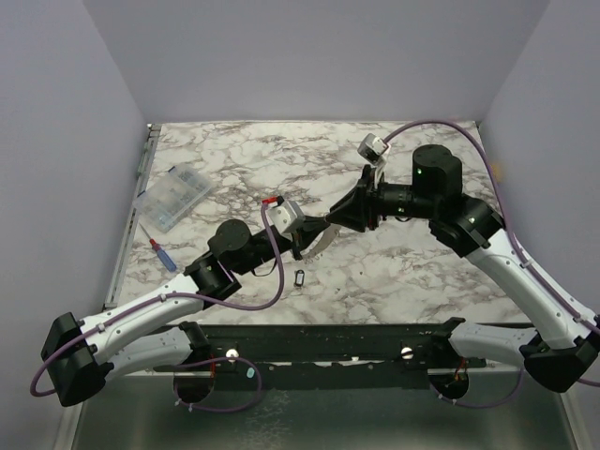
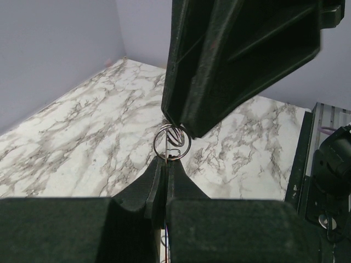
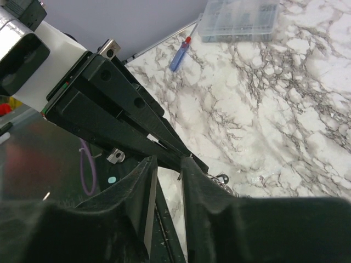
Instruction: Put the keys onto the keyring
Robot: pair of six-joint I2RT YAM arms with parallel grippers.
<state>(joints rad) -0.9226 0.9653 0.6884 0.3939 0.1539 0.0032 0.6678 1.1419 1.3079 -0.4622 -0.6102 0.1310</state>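
Note:
The keyring (image 2: 172,141), a thin silvery hoop, stands upright above the marble table. My left gripper (image 2: 166,160) is shut on its lower edge. My right gripper (image 2: 236,60) looms over it, one tip touching the hoop's top. In the right wrist view my right gripper (image 3: 167,160) has its jaws apart, across the left gripper's fingers (image 3: 131,109). In the top view the two grippers (image 1: 314,239) (image 1: 335,222) meet at mid-table and the hoop is too thin to make out. The key (image 1: 300,277), a tiny dark oblong, lies on the table just in front of them, held by neither.
A clear plastic box (image 1: 173,197) lies at the far left of the table and also shows in the right wrist view (image 3: 238,19). A blue and red tool (image 1: 161,253) lies near it. A metal rail (image 1: 131,220) runs along the table's left edge. Walls enclose three sides.

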